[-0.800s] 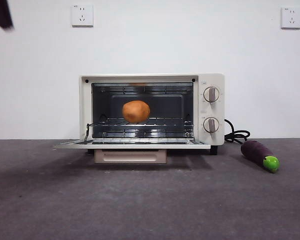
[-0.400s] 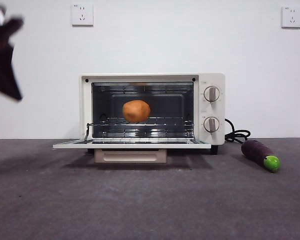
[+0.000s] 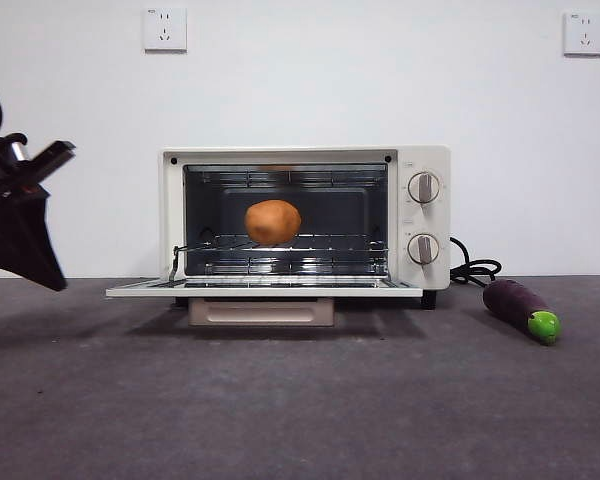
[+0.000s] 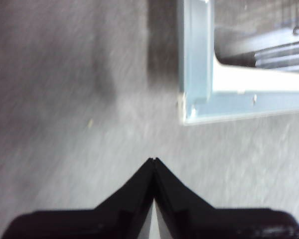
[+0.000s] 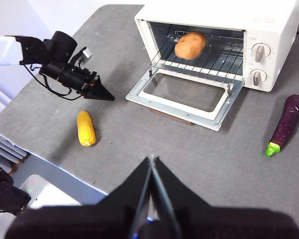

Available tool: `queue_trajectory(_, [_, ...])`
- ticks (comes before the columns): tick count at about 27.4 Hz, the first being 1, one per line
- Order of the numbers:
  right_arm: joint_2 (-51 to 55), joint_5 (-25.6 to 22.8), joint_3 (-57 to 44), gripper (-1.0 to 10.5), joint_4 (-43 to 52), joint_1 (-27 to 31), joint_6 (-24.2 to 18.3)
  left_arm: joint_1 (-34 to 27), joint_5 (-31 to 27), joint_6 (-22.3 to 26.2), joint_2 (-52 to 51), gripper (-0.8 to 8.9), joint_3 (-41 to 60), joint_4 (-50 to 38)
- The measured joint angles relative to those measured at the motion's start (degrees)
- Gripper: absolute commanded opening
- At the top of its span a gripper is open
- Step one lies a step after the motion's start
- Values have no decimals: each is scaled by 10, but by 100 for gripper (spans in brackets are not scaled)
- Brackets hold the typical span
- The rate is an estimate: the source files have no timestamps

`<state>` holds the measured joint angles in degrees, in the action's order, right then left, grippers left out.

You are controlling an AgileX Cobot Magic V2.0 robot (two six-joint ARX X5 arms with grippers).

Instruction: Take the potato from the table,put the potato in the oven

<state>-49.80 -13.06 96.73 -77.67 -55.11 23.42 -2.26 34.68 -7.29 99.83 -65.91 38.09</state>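
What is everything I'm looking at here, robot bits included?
Potato: one, orange-brown, on the rack inside the oven.
Oven: one, cream-white, door open, on the table.
Table: one, dark grey.
Eggplant: one, purple with a green tip, beside the oven's knob side.
Corn cob: one, yellow, on the table near the left claw.
Wall sockets: two, white, on the wall.
Left claw: black, shut, near the open door's corner.
Right claw: black, shut, raised above the table.

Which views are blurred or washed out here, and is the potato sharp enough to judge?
Left wrist view: motion-smeared table and oven door corner. Front view: sharp, evenly lit; potato crisp on the rack, soft shadow under the door. Right wrist view: clear, white wall corner slightly overexposed, own right gripper dark.
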Motion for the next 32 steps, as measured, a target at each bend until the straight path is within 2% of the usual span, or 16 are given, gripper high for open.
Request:
queue_trajectory(6, [0,-7,0,1,0,0,0,28,-22,-46,15,-7,-9,-26])
queue_trajectory(10, [0,-21,0,1,0,0,2,52,-71,-55,42,-7,-45,-5])
queue_trajectory(15, [0,-21,0,1,0,0,2,70,-94,-63,70,-7,-97,19])
queue_trajectory(25, [0,-21,0,1,0,0,11,73,-94,-70,119,-7,-128,62])
queue_trajectory(32, [0,-33,0,1,0,0,16,71,-51,-72,118,-7,-128,61])
